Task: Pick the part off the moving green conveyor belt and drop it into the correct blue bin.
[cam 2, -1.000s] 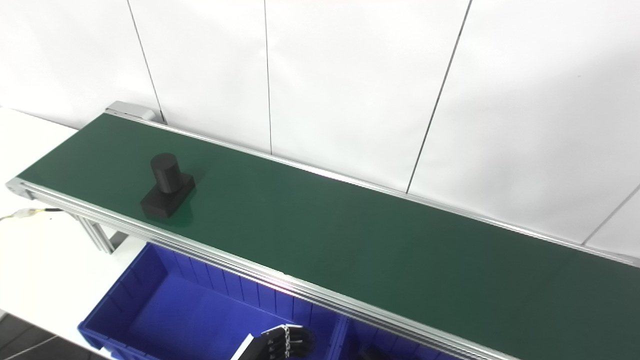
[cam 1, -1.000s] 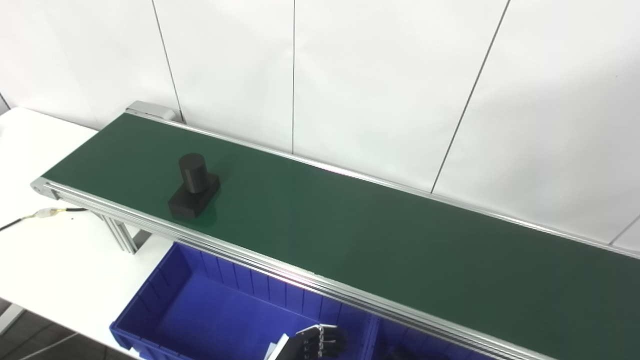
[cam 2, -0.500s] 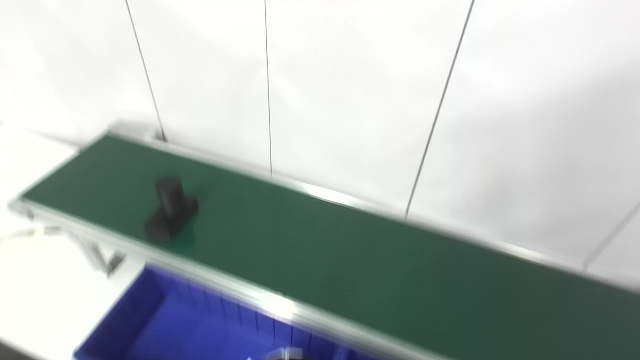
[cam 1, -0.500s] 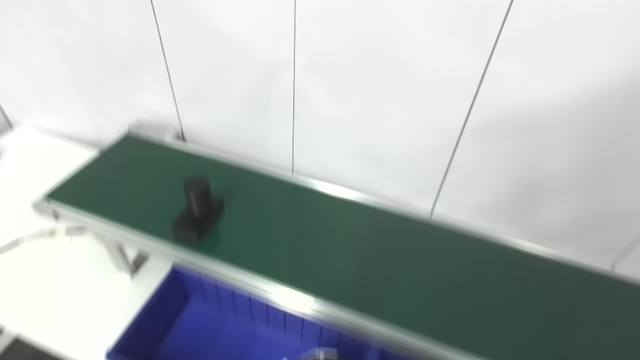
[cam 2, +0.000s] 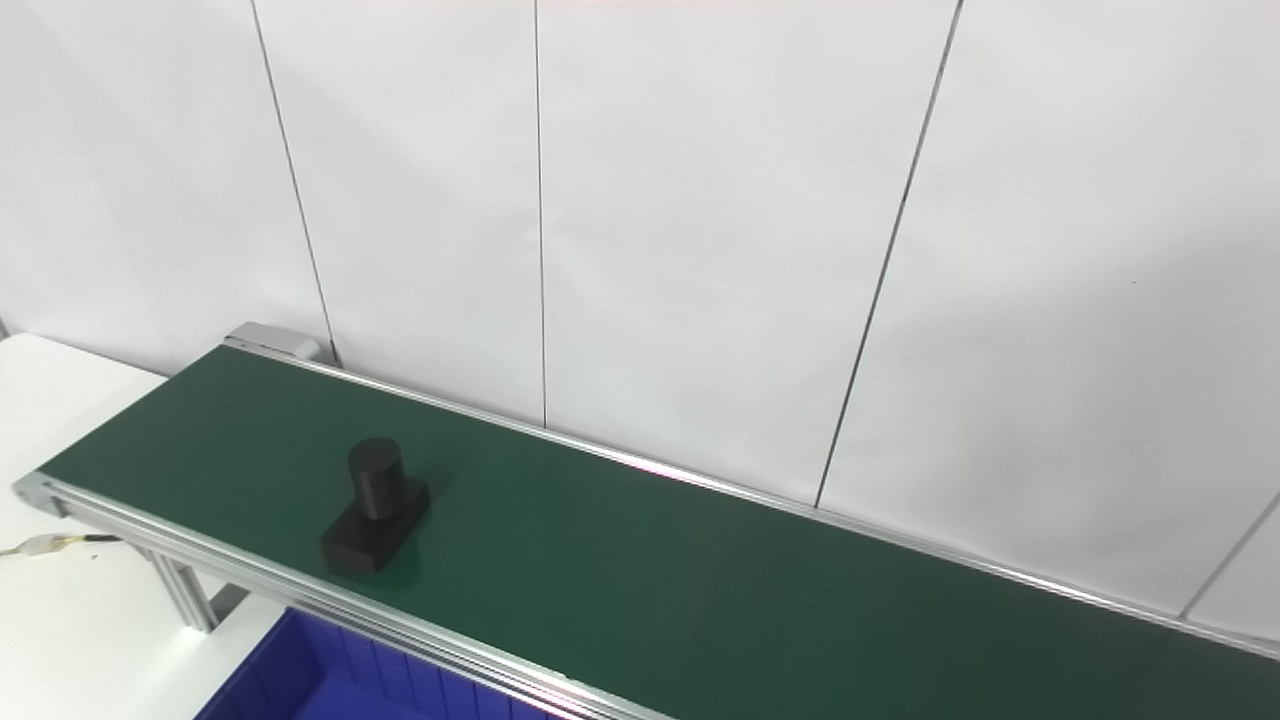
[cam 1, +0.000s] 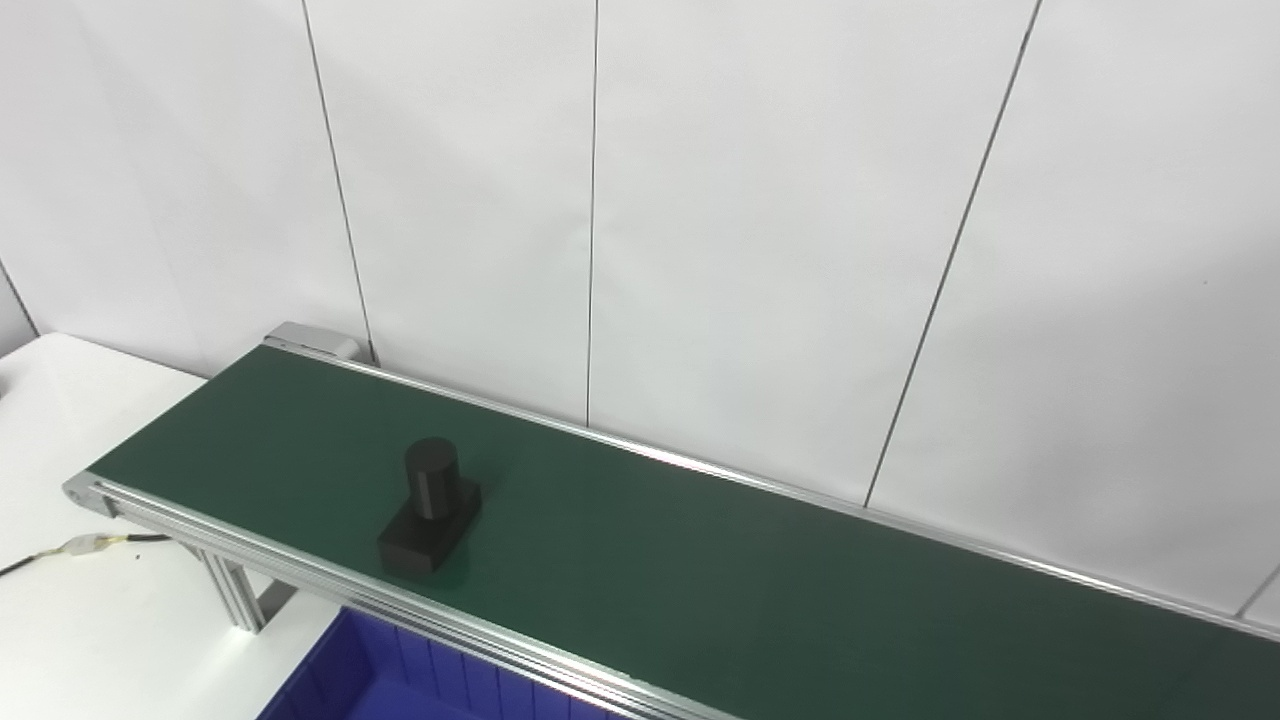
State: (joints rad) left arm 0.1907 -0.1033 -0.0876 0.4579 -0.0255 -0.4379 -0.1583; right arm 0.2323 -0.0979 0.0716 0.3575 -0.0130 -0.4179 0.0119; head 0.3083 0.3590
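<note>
A black part (cam 1: 430, 506), an upright cylinder on a rectangular base, stands on the green conveyor belt (cam 1: 760, 590) near its left end, close to the belt's front rail; it also shows in the right eye view (cam 2: 375, 505). Only the far left corner of a blue bin (cam 1: 345, 680) shows below the belt's front rail, at the picture's bottom edge. Neither hand is in view.
The belt runs from upper left to lower right along a white panelled wall (cam 1: 700, 200). A white table (cam 1: 90, 620) lies at the left, with a cable and connector (cam 1: 85, 544) on it. An aluminium leg (cam 1: 235, 600) holds the belt's left end.
The camera has tilted up, so the whole picture has shifted down and the hand and most of the bin have left the view. The part has moved a little to the right along the belt.
</note>
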